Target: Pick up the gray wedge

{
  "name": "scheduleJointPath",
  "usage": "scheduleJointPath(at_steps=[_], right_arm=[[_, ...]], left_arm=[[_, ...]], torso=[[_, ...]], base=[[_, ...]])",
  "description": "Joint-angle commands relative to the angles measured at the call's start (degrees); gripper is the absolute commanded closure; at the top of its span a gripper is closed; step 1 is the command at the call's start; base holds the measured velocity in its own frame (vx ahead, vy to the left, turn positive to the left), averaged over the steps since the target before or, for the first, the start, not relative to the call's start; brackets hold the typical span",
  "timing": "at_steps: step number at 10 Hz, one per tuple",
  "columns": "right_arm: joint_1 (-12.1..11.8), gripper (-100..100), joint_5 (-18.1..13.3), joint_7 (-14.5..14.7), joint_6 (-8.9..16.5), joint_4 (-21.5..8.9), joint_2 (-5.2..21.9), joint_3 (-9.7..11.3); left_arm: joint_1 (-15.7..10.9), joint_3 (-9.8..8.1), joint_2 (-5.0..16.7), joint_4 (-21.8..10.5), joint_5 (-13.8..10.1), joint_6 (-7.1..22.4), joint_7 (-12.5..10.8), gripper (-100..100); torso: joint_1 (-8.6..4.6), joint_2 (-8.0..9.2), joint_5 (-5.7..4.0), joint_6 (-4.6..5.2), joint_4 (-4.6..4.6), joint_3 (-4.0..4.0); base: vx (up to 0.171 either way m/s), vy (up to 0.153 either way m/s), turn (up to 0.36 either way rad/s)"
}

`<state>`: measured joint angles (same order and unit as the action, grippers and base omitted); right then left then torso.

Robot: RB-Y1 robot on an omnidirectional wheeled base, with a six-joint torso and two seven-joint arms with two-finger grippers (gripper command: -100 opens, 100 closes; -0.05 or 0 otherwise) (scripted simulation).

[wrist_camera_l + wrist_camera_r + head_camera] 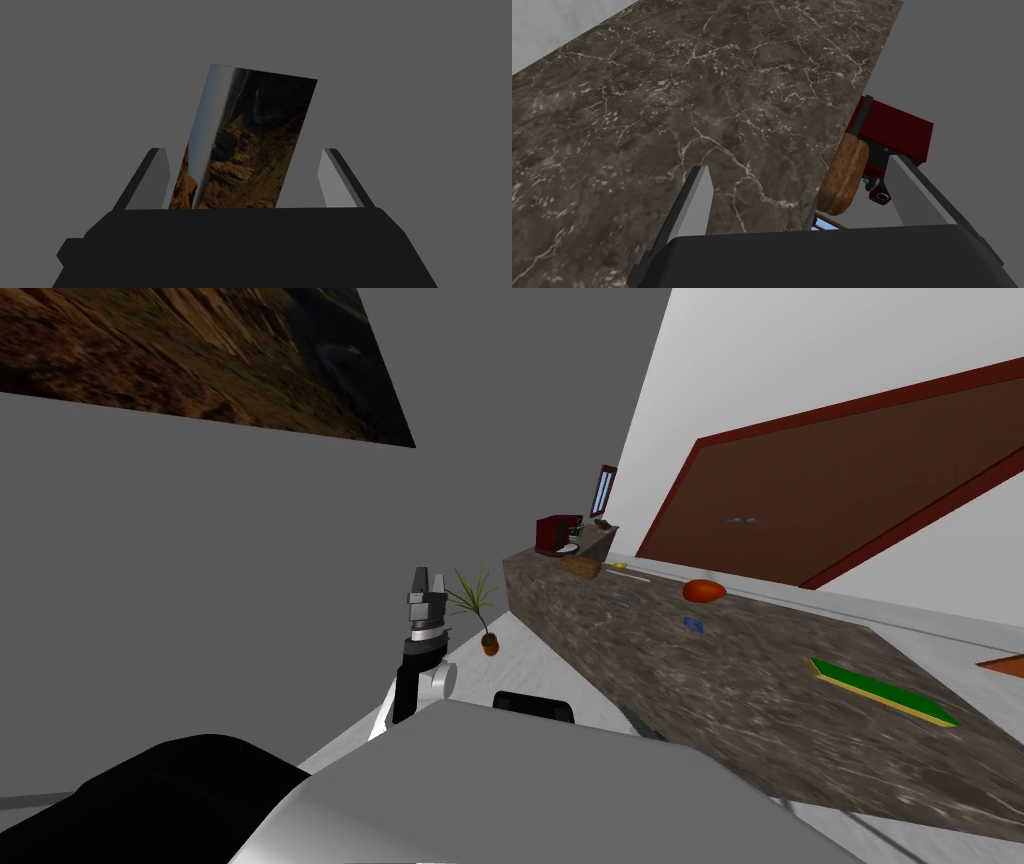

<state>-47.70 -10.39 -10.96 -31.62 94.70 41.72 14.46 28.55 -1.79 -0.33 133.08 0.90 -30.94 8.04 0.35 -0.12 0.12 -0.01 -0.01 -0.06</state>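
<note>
Head view: a long dark marbled counter point(760, 688) is seen on the right, with items scattered along it.
Red machine point(556, 533): stood at the counter's far end, with a brown loaf point(582, 566) just beside it.
Right gripper point(799, 162): poised over bare counter, fingers apart, nothing between them.
Left gripper point(428, 580): poised well to the left of the counter, fingers apart, empty.
Gray wedge: not positively identified. A small grey shape point(604, 526) beyond the red machine is judged the likeliest candidate.
Step in hand: search and approach; no grasp has begun.
Next move: the right gripper is to be carried toward the far end, and the wedge confirmed before closing.
</note>
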Motion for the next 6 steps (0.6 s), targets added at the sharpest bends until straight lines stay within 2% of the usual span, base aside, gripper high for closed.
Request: scheduleJointPath(at_steps=[1, 2, 3, 4, 5, 6], right_arm=[[-1.8, -100, -1.0, 0.4, 0.4, -2.3, 2.9, 1.5], [-1.8, -100, -1.0, 0.4, 0.4, -2.3, 4.5, 1.5], [-3.3, -100, -1.8, 1.0, 0.2, -4.6, 6.3, 2.7], [-3.3, -100, -1.8, 1.0, 0.2, -4.9, 7.6, 2.7], [-4.7, -100, -2.6, 1.7, -0.1, -7.4, 9.3, 3.9], [-4.7, -100, -2.6, 1.7, -0.1, -7.4, 10.6, 3.9]], left_arm=[[0.0, 0.00, 0.0, 0.0, 0.0, 0.0, 0.0, 0], [0.0, 0.00, 0.0, 0.0, 0.0, 0.0, 0.0, 0], [0.0, 0.00, 0.0, 0.0, 0.0, 0.0, 0.0, 0], [0.0, 0.00, 0.0, 0.0, 0.0, 0.0, 0.0, 0], [0.0, 0.00, 0.0, 0.0, 0.0, 0.0, 0.0, 0], [0.0, 0.00, 0.0, 0.0, 0.0, 0.0, 0.0, 0]], torso=[[0.00, 0.00, 0.00, 0.00, 0.00, 0.00], [0.03, -0.03, -0.01, -0.01, -0.01, -0.02], [-0.04, -0.03, -0.01, -0.01, 0.00, -0.01], [0.00, -0.06, -0.02, -0.02, -0.01, -0.03], [-0.09, -0.09, -0.01, -0.01, -0.02, -0.05], [-0.11, -0.12, -0.03, -0.01, -0.02, -0.07]], base=[[0.039, 0.110, 0.068], [0.031, 0.091, 0.026], [0.043, 0.108, 0.081], [0.054, 0.077, 0.039], [0.066, 0.071, 0.101], [0.057, 0.060, 0.032]])
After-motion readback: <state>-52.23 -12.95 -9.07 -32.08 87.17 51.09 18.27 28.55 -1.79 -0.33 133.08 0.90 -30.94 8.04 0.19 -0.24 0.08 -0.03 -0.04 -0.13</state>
